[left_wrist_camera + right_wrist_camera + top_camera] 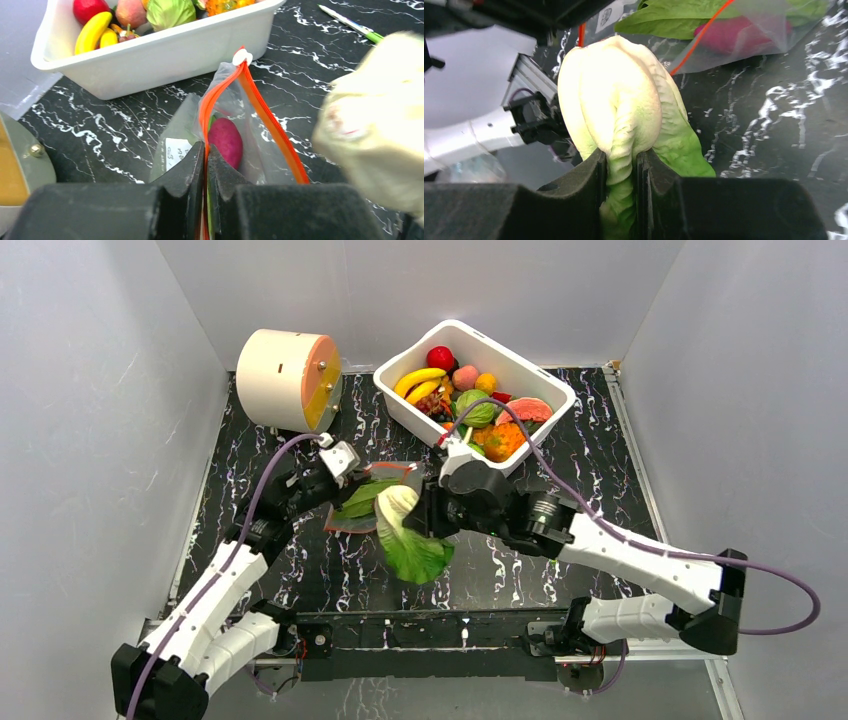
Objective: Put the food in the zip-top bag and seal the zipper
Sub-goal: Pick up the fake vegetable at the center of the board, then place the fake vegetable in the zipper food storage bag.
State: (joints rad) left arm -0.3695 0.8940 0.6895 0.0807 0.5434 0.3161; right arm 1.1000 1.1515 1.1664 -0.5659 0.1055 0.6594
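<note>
The zip-top bag lies on the black marbled table, its mouth held up. My left gripper is shut on the near side of the orange-red zipper. The mouth gapes, and the white slider sits at its far end. Inside the bag are a pink piece and a dark green leaf. My right gripper is shut on the stem of a pale green lettuce head. It holds the lettuce head just right of the bag's mouth, above the table.
A white tub at the back holds several more food pieces, among them a banana and a red ball. A cream cylinder with an orange face stands at the back left. A white and green pen lies beyond the bag.
</note>
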